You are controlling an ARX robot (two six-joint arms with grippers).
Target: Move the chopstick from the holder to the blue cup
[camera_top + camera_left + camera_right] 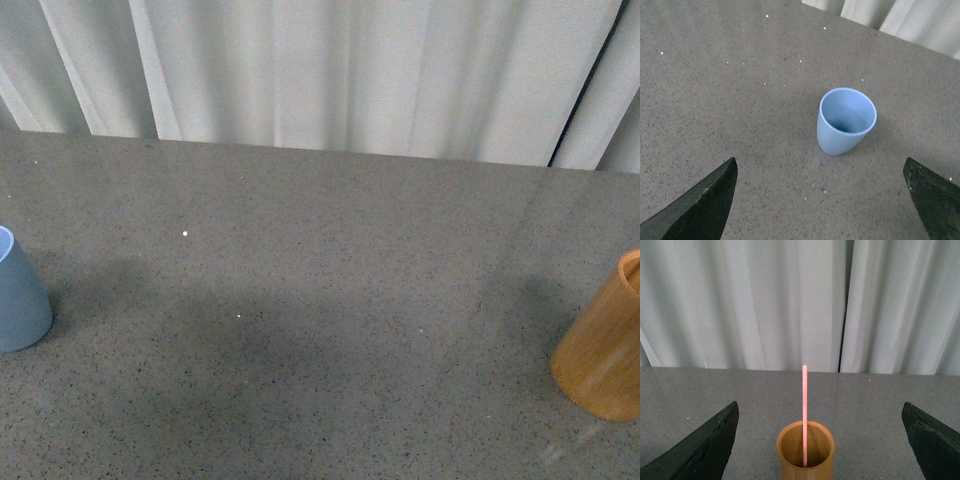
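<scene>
Pinkish-red chopstick (804, 410) stands in the holder (790, 465), at four o'clock on the table; the blue cup (20, 300) waits at eight. Right gripper (820, 405) and left gripper (820, 162) both gape wide, empty. The stick looks light, stiff and slick, so pinch the exposed upper shaft.

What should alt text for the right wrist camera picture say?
A thin pinkish-red chopstick stands upright in an orange-brown bamboo-like cylindrical holder on a grey speckled table, framed by the dark fingers of the open right gripper. White curtains hang behind.
</scene>
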